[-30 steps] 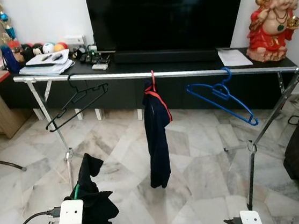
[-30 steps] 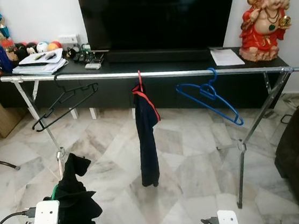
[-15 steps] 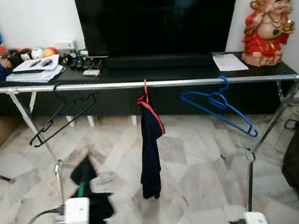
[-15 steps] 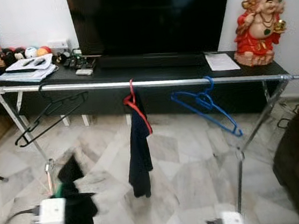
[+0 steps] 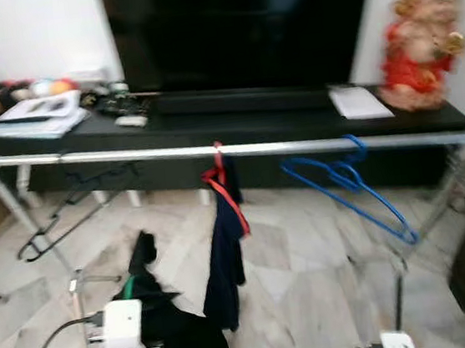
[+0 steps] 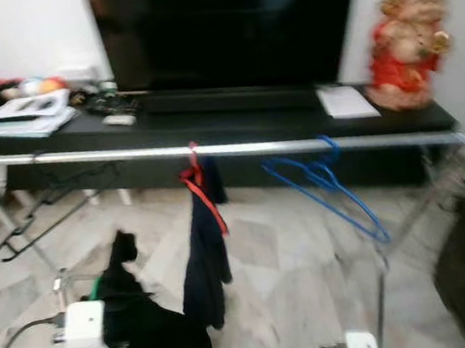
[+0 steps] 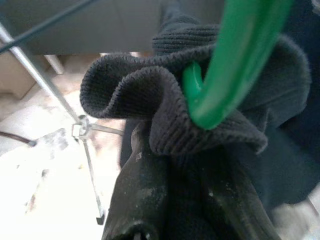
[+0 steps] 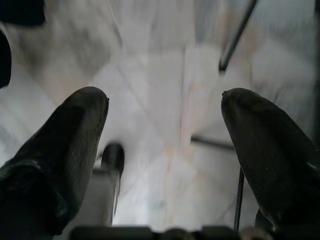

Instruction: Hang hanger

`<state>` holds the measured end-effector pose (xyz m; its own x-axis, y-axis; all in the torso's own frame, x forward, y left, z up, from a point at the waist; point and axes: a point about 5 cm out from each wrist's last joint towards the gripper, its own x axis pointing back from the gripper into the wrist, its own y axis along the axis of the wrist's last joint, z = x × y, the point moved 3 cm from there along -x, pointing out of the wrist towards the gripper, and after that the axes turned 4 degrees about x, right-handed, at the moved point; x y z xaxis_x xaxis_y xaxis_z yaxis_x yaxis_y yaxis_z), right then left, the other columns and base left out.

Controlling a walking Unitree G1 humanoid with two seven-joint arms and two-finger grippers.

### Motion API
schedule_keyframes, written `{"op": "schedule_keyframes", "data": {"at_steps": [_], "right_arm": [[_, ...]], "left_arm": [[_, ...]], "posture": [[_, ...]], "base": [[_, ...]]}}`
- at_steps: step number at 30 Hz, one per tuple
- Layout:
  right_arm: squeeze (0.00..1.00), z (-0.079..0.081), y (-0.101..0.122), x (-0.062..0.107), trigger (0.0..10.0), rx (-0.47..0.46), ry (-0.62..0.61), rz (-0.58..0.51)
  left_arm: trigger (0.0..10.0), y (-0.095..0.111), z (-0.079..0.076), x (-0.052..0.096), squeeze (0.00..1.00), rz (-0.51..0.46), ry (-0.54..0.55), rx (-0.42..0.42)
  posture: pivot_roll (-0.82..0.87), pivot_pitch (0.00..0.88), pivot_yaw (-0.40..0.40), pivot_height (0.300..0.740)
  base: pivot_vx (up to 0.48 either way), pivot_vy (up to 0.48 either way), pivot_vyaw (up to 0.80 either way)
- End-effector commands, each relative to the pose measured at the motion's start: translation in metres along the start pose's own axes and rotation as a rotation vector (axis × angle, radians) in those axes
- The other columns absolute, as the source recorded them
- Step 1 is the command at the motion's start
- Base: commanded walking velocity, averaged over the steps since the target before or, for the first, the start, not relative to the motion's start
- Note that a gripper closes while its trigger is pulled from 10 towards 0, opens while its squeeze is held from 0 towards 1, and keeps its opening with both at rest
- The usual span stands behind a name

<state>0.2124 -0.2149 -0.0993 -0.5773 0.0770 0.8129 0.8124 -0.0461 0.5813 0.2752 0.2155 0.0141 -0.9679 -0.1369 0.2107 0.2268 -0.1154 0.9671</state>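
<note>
Three hangers on the rail: in the left eye view a black hanger [image 5: 57, 219], a red hanger with a dark garment [image 5: 224, 250] and a blue hanger [image 5: 348, 190] are seen hung on the silver rail [image 5: 296, 145]; the picture is blurred.
Left eye view, carried load: a green hanger [image 5: 126, 288] dressed in a black garment [image 5: 171, 336] is held below the rail, between the black hanger and the red one, and is not yet hooked.
Right eye view: the same load is seen under the rail; the hanging is judged to be left to do.
Left wrist view: the left gripper [image 7: 185, 200] is clamped on the knitted black cloth, the green hanger's stem being wrapped in it.
Right wrist view: the right gripper [image 8: 165, 150] is spread wide with nothing between its fingers, above the marble floor [image 8: 160, 90], low beside the rail's stand.
</note>
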Motion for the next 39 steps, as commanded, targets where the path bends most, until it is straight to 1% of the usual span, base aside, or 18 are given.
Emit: {"op": "schedule_keyframes", "data": {"at_steps": [1,4,6,14,17,18,21,22,27,29,30,31,32,33,34,36,37,39], "right_arm": [[0.0,0.011,0.008,-0.002,10.0,0.001,0.025,-0.026],[0.0,0.012,0.008,-0.002,10.0,0.001,0.032,-0.024],[0.0,0.012,0.007,-0.002,10.0,-0.024,0.033,-0.023],[0.0,0.011,0.007,-0.002,10.0,-0.024,0.025,-0.024],[0.0,0.011,0.007,-0.002,10.0,-0.025,0.022,-0.023],[0.0,0.011,0.007,-0.002,10.0,-0.027,0.02,-0.022],[0.0,0.01,0.007,-0.002,10.0,-0.029,0.019,-0.023],[0.0,0.01,0.007,-0.002,10.0,-0.028,0.017,-0.023],[0.0,0.009,0.007,-0.002,10.0,-0.024,0.014,-0.024],[0.0,0.009,0.008,-0.002,10.0,-0.02,0.012,-0.024],[0.0,0.009,0.008,-0.002,10.0,-0.02,0.012,-0.024],[0.0,0.009,0.008,-0.002,10.0,-0.017,0.013,-0.024],[0.0,0.009,0.008,-0.002,10.0,-0.017,0.013,-0.024],[0.0,0.009,0.008,-0.002,10.0,-0.015,0.014,-0.024],[0.0,0.009,0.008,-0.002,10.0,-0.014,0.015,-0.024],[0.0,0.009,0.008,-0.002,10.0,-0.012,0.015,-0.024],[0.0,0.009,0.009,-0.002,10.0,-0.01,0.016,-0.024],[0.0,0.009,0.009,-0.002,10.0,-0.006,0.016,-0.024]], "left_arm": [[10.0,0.004,0.012,0.0,0.0,-0.017,0.028,-0.014],[10.0,0.004,0.011,0.0,0.0,-0.018,0.027,-0.014],[10.0,0.004,0.01,0.0,0.0,-0.017,0.025,-0.013],[10.0,0.005,0.008,-0.001,0.0,-0.018,0.011,-0.02],[10.0,0.005,0.004,-0.001,0.0,-0.018,-0.022,-0.017],[10.0,0.005,-0.002,0.0,0.0,-0.021,-0.07,-0.003],[10.0,0.006,-0.01,0.001,0.0,-0.03,-0.125,0.006],[10.0,0.006,-0.016,0.003,0.0,-0.029,-0.182,-0.009],[10.0,0.006,-0.023,0.006,0.0,-0.026,-0.256,-0.03],[10.0,0.007,-0.027,0.008,0.0,-0.029,-0.325,-0.104],[10.0,0.007,-0.027,0.008,0.0,-0.029,-0.325,-0.104],[10.0,0.008,-0.029,0.009,0.0,-0.029,-0.358,-0.138],[10.0,0.008,-0.029,0.009,0.0,-0.029,-0.358,-0.138],[10.0,0.009,-0.028,0.01,0.0,-0.034,-0.372,-0.162],[10.0,0.015,-0.026,0.008,0.0,-0.058,-0.365,-0.162],[10.0,0.023,-0.025,0.007,0.0,-0.091,-0.358,-0.144],[10.0,0.033,-0.026,0.006,0.0,-0.125,-0.37,-0.133],[10.0,0.039,-0.029,0.005,0.0,-0.145,-0.406,-0.166]], "posture": [[0.06,0.017,-0.061,0.74],[0.06,0.018,-0.062,0.74],[0.06,0.016,-0.06,0.74],[0.06,0.015,-0.061,0.74],[0.06,0.015,-0.062,0.74],[0.06,0.015,-0.064,0.74],[0.06,0.016,-0.065,0.74],[0.06,0.017,-0.066,0.74],[0.06,0.02,-0.068,0.74],[0.07,0.025,-0.071,0.74],[0.07,0.025,-0.071,0.74],[0.07,0.026,-0.073,0.74],[0.07,0.026,-0.073,0.74],[0.07,0.029,-0.073,0.74],[0.07,0.031,-0.075,0.74],[0.07,0.031,-0.076,0.74],[0.07,0.03,-0.076,0.74],[0.07,0.028,-0.076,0.74]], "base": [[0.382,0.0,0.59],[0.386,0.0,0.59],[0.384,0.0,0.0],[0.384,0.0,0.0],[0.386,0.0,0.0],[0.337,0.0,0.0],[0.196,0.0,0.0],[0.0,0.0,0.0],[0.0,0.0,0.0],[0.0,0.0,0.0],[0.0,0.0,0.0],[0.0,0.0,0.0],[0.0,0.0,0.0],[0.0,0.0,0.0],[0.0,0.0,0.0],[0.0,0.0,0.0],[0.0,0.0,0.0],[0.0,0.0,0.0]]}}
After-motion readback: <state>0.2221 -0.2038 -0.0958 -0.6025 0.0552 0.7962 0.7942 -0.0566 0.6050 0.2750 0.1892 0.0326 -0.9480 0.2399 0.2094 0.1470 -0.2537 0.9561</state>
